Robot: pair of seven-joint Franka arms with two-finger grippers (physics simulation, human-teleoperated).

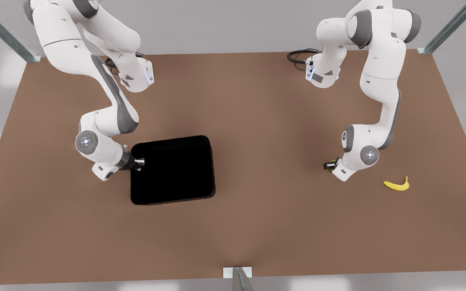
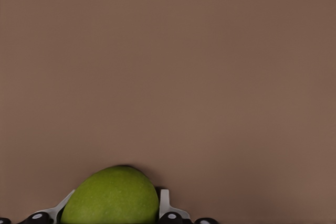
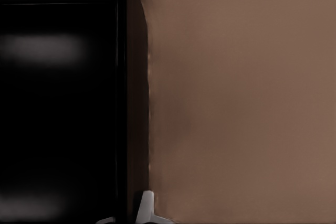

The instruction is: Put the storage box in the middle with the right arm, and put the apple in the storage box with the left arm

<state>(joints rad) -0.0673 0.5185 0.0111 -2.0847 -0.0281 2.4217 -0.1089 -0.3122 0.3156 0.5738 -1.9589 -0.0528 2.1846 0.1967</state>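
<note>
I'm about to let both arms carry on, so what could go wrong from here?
1. The right claw pinches only the thin wall of the box at one edge, so the box could pivot or slip while being dragged toward the middle.
2. The left claw has its fingers around the round apple; it might roll out on lifting.
3. The box sits off-centre, so an early apple drop could miss it.

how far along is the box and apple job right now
Nothing finished yet. The right claw grips the storage box wall; the box sits toward the front view's left of the table. The left claw is closed around the apple, far from the box. Centring and dropping remain.
</note>
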